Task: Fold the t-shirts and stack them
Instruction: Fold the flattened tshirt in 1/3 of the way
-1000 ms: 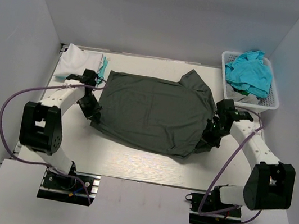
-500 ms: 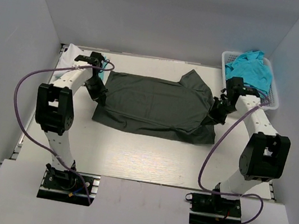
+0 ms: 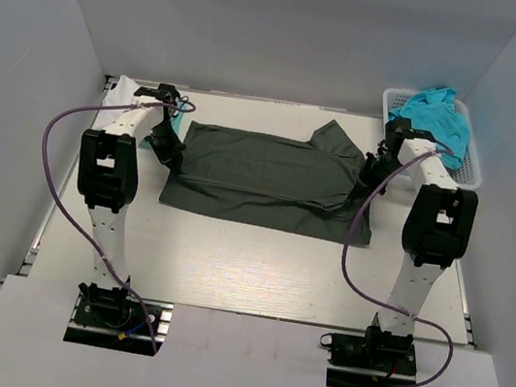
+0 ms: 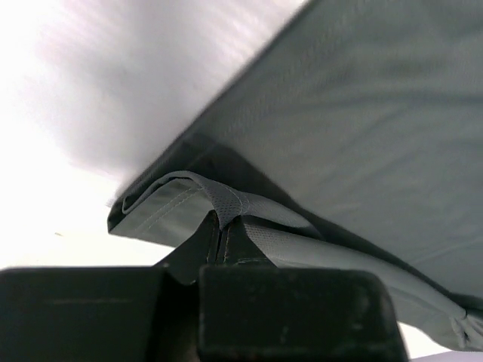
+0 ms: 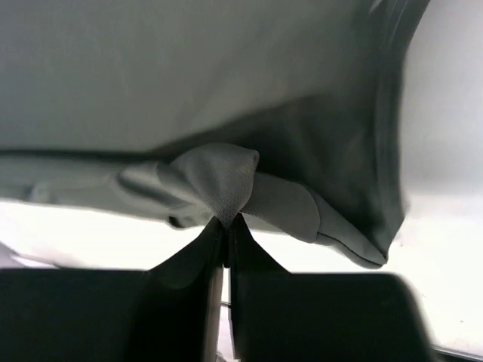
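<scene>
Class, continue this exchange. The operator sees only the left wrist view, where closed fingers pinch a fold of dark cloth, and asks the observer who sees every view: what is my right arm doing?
Observer: Your right gripper is shut on a fold of the same charcoal t-shirt, at its opposite side.
Operator: How does the shirt lie?
Observer: As a wide band across the table, one sleeve sticking out on the far side.
Operator: Any other shirts?
Observer: Turquoise t-shirts heaped in the white basket, far right corner.
</scene>
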